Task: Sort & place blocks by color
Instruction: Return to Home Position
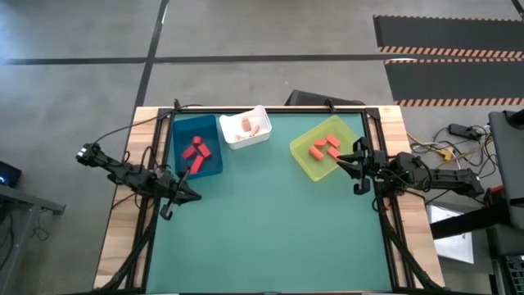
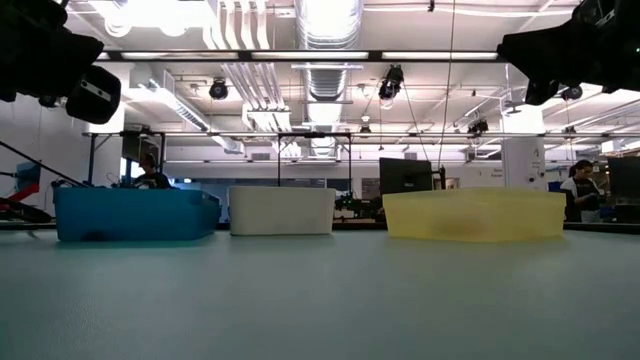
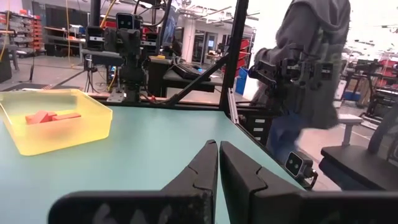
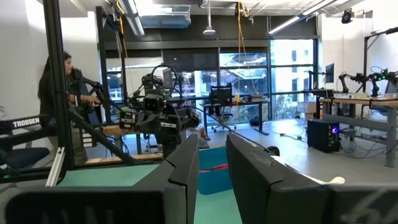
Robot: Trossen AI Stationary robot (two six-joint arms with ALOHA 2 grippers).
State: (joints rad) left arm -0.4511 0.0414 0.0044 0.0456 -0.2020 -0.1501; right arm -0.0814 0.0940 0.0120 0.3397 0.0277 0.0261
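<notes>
Left claw (image 3: pixel 217 146) hangs pinched nearly shut, empty, with red wooden blocks (image 1: pixel 195 152) in the blue plastic bin (image 1: pixel 209 131) just ahead. Right claw (image 4: pixel 212 140), parted slightly and empty, sits beside the yellow-green plastic bin (image 1: pixel 344 131) holding orange blocks (image 1: pixel 322 147). Nothing loose to grab, I'd judge. Each arm just holds still.

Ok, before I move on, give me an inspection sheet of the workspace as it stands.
Surface: green table mat, bare in front of the bins.
Job's things: red wooden blocks in the blue plastic bin, tan blocks in the white bin, orange blocks in the yellow-green bin; none loose.
Clutter: nothing seen.
Grippers: left gripper shut, empty, beside the blue bin; right gripper open, empty, beside the yellow-green bin.
Cables: loose cables on the floor right of the table.
Surroundings: person in a grey hoodie close beside the table.
</notes>
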